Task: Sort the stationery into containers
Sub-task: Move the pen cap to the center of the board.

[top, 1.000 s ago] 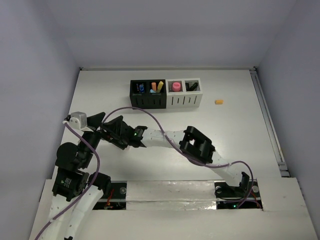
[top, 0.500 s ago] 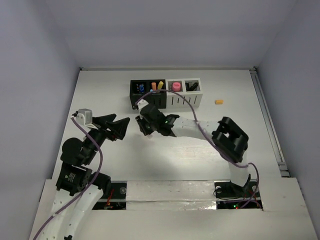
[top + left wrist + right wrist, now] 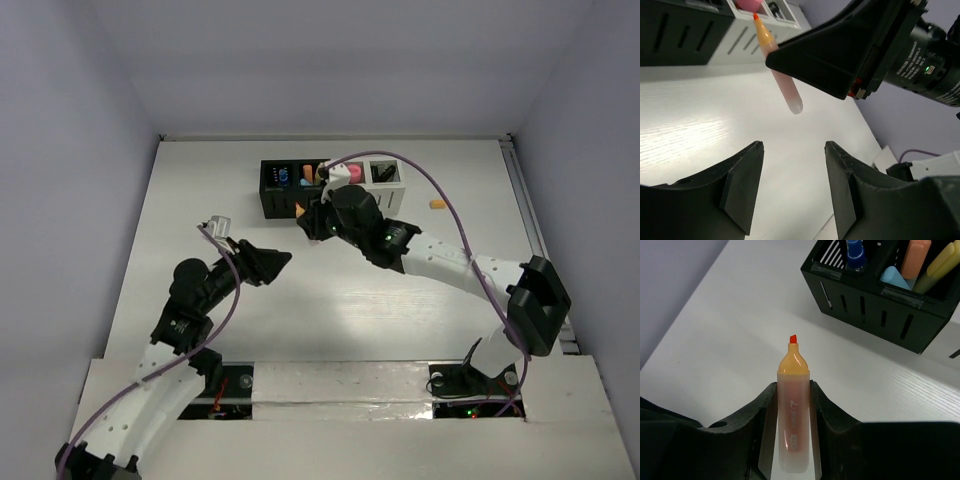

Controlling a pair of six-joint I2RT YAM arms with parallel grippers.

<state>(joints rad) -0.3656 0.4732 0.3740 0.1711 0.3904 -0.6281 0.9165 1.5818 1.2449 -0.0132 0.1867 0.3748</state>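
White table [image 3: 330, 310], walled on three sides. Your right arm [image 3: 450, 265] reaches the farthest, stretched diagonally from its base up to the row of containers [image 3: 283, 203]. Its wrist hangs over the front of the row, so the top view loses the join between the black pair and the white pair. A purple cable [image 3: 440, 195] loops high over that arm. Your left arm [image 3: 190, 300] is bent short, its nose aimed at the right wrist. The right gripper [image 3: 792, 390] is clamped on an orange highlighter [image 3: 793, 430], fingers snug on both sides of the clear barrel, with the red tip sticking out ahead toward bare table just left of the black cubes. From the left wrist, that highlighter [image 3: 780, 75] slants with its tip up toward the containers [image 3: 680, 35] and its rounded tail low. I cannot tell if the tail touches the table. The left gripper [image 3: 793, 147] is spread wide with nothing between its fingers, near the highlighter but apart from it. In the black cubes are a blue pen [image 3: 855, 252], a pale blue piece [image 3: 895, 277], a peach marker [image 3: 914, 257] and a yellow marker [image 3: 940, 262]. A pink piece [image 3: 345, 172] sits in the first white cube, half hidden by the wrist. One small orange bit [image 3: 437, 204] lies loose on the table right of the row, well apart from both grippers.
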